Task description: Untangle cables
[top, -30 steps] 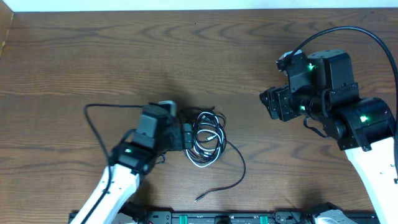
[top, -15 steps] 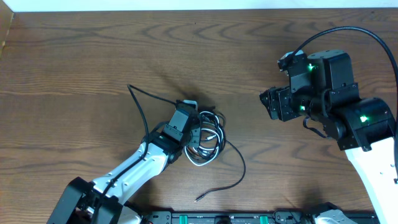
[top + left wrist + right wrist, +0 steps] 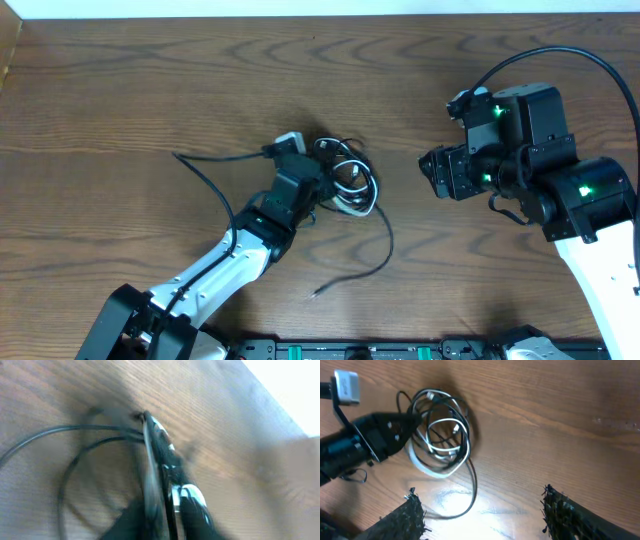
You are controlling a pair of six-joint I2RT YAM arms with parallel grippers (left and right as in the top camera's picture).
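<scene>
Pinching tangled cables [image 3: 350, 186] in nearly closed left claw [image 3: 320, 186], seemingly to tug them loose on desk [image 3: 150, 90], with right claw [image 3: 428, 172] wide open and empty.

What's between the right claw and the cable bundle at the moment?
Only bare wooden table: in the overhead view nothing lies between the right claw and the cable bundle.

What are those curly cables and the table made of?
The black cables and the white cable look like bendy plastic or rubber coating: smooth, slightly shiny, curling in loops. The table looks like dark brown wood or wood-look laminate: wavy grain lines and a soft sheen; I can't tell which.
</scene>
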